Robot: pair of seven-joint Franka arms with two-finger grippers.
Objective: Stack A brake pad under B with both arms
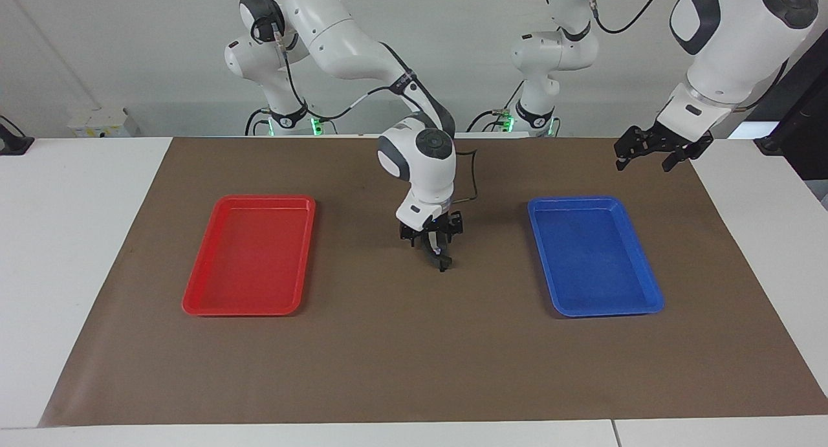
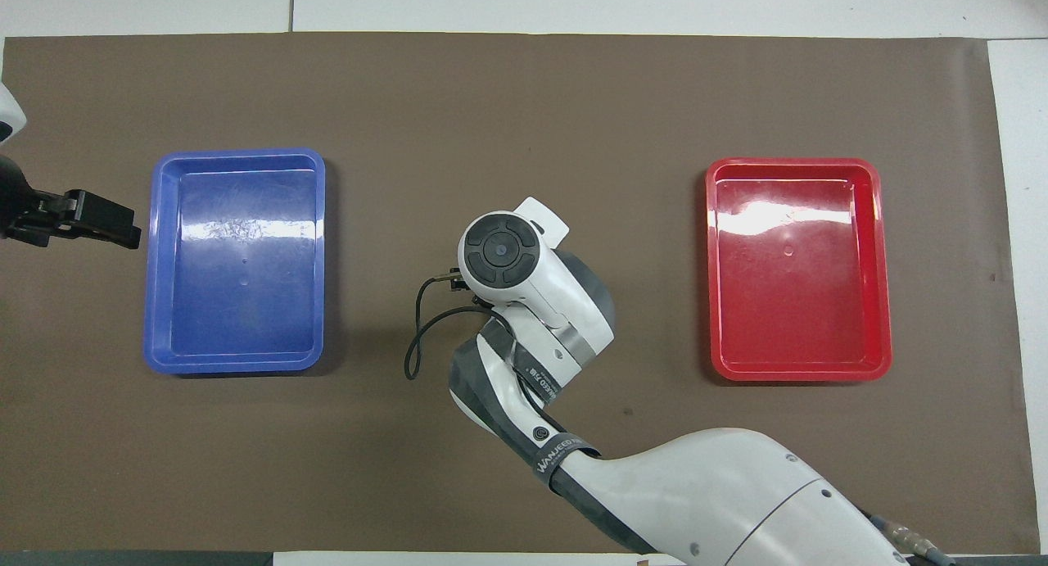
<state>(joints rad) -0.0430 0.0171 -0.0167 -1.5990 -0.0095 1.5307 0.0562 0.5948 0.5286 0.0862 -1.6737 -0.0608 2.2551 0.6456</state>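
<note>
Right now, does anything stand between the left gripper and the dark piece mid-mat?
Yes: the blue tray lies on the mat between the left gripper and the dark piece, and the right gripper stands directly over that piece.

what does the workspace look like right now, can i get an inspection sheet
surface: brown mat on a white table
job's things: small dark piece, probably the brake pad, under the right tool; whether it rests on the mat cannot be told; crescent brake shoe not seen
clutter: red tray and blue tray, both empty
grippers: right tool low over the mat between the trays; left tool open, holding nothing, waits above the mat's edge beside the blue tray
cables: black cable looped at the right arm's wrist
surroundings: white wall, small white box
</note>
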